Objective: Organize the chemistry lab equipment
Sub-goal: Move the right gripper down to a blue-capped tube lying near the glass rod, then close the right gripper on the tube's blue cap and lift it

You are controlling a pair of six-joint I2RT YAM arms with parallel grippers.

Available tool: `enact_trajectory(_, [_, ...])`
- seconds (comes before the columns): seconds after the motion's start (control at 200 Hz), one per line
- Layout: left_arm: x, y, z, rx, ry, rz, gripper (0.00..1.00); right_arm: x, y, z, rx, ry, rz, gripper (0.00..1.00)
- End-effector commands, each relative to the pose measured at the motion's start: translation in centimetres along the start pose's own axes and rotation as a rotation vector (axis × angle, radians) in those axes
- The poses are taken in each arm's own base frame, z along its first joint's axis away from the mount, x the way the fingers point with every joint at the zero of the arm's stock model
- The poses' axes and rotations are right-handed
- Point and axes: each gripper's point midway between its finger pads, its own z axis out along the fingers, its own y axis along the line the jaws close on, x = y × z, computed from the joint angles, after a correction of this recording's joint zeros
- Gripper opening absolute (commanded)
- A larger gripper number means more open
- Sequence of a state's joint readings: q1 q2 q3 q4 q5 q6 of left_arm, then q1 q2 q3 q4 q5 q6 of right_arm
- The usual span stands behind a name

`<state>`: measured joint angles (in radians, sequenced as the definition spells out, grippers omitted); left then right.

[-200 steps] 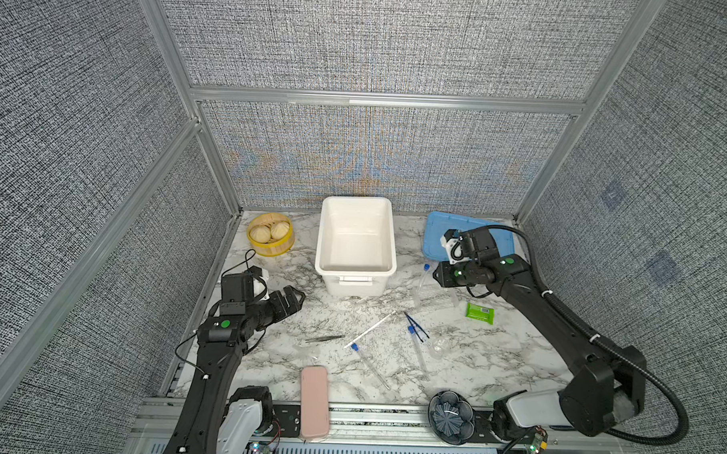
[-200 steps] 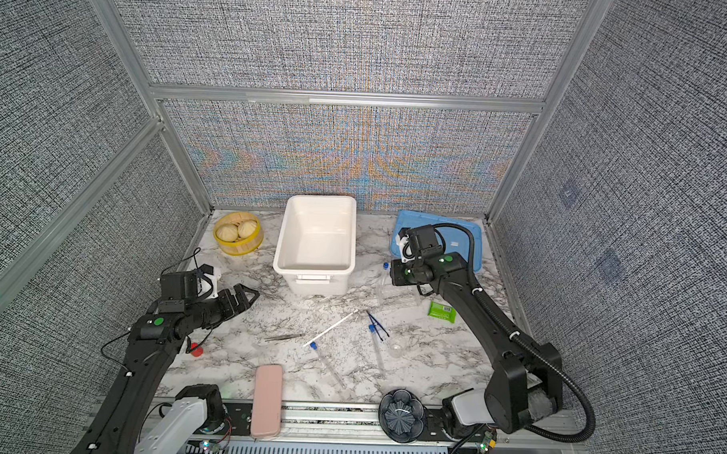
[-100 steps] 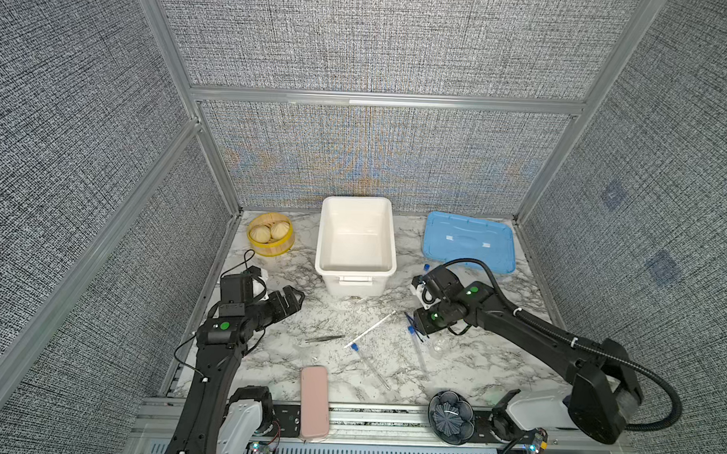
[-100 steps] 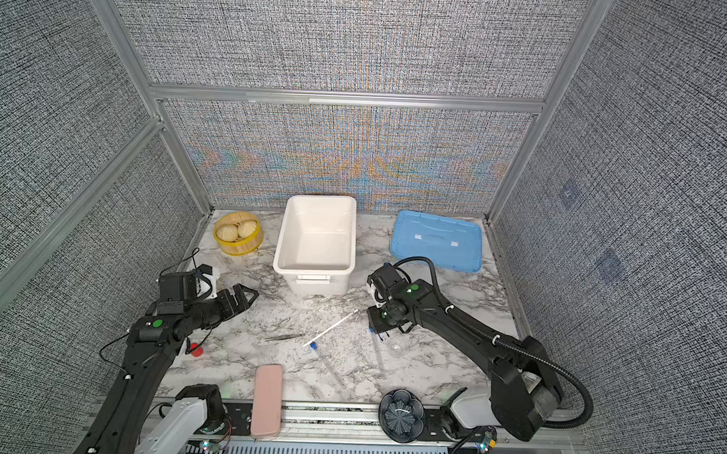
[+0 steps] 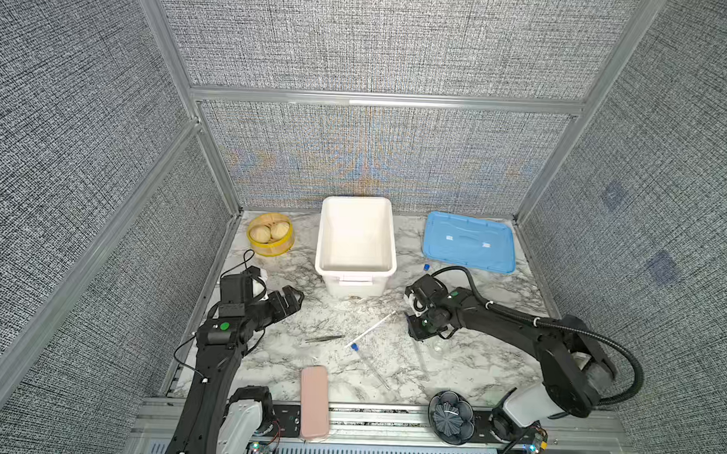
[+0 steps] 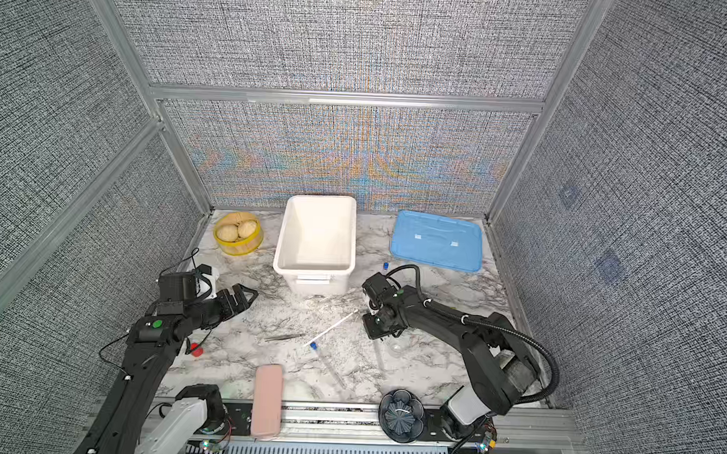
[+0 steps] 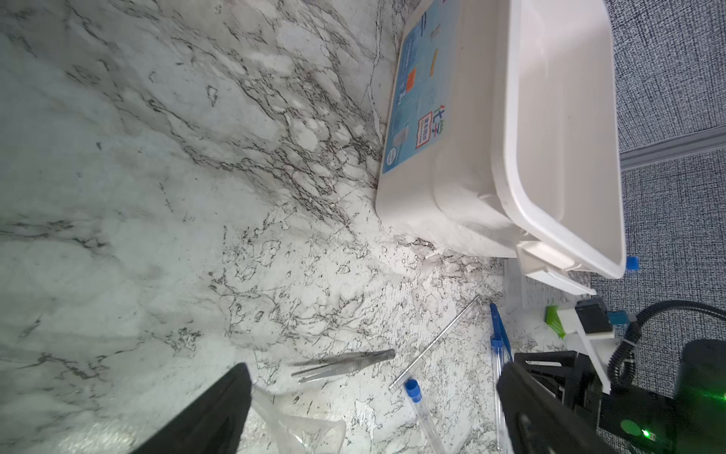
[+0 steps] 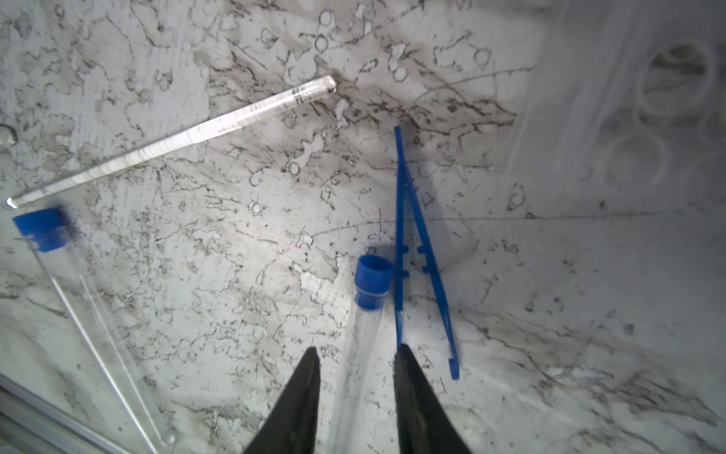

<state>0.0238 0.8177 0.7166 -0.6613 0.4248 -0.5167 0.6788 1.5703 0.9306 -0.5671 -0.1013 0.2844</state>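
Table read as a clock in both top views, 12 o'clock at the back wall.

- Left gripper: at 9 o'clock, jaws spread wide, holding nothing. A clear funnel lies by its fingers in the left wrist view.
- Right gripper: 3 o'clock of centre, pointing down at the table. Its fingers are set narrow, one on each side of a blue-capped tube that lies flat. I cannot tell whether they pinch it.
- Blue tweezers: flat, just beside that tube, one leg running along it.
- Clear rack: near the tweezers, partly cut off by the frame edge.
- White rod: at centre, lying along the 1-to-7 o'clock line.
- Second tube: at 6 o'clock of centre, its cap just beside the rod's near end.
- Metal tweezers: 8 o'clock of centre, flat, apart from the rod.
- Third blue cap: just off the 7 o'clock corner of the blue lid. Its tube is too faint to make out.
- White bin at 12 o'clock, steamer basket at 10 o'clock, pink case at 7 o'clock on the front edge.
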Motion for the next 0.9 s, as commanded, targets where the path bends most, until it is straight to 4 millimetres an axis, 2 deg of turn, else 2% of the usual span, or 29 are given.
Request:
enact_trajectory(0.0, [-0.1,0.0,0.0,-0.001,-0.004,0.002,0.99,-0.9,-0.1,0.2,0.014,-0.025,-0.008,0.32])
enact_trajectory(0.125, [-0.1,0.0,0.1,-0.001,-0.003,0.002,0.99,-0.8,-0.3,0.8,0.023,-0.013,-0.012,0.26])
enact_trajectory(0.35, [-0.1,0.1,0.1,-0.001,0.002,0.0,0.99,-0.4,-0.6,1.5,0.042,-0.001,-0.012,0.26])
enact_trajectory(0.695, [0.0,0.0,0.2,0.001,0.007,0.0,0.99,-0.8,0.5,1.6,0.05,0.009,-0.045,0.26])
enact_trajectory(0.89, [0.0,0.0,0.2,0.001,0.007,-0.001,0.99,-0.8,0.4,2.1,0.068,0.015,-0.049,0.26])
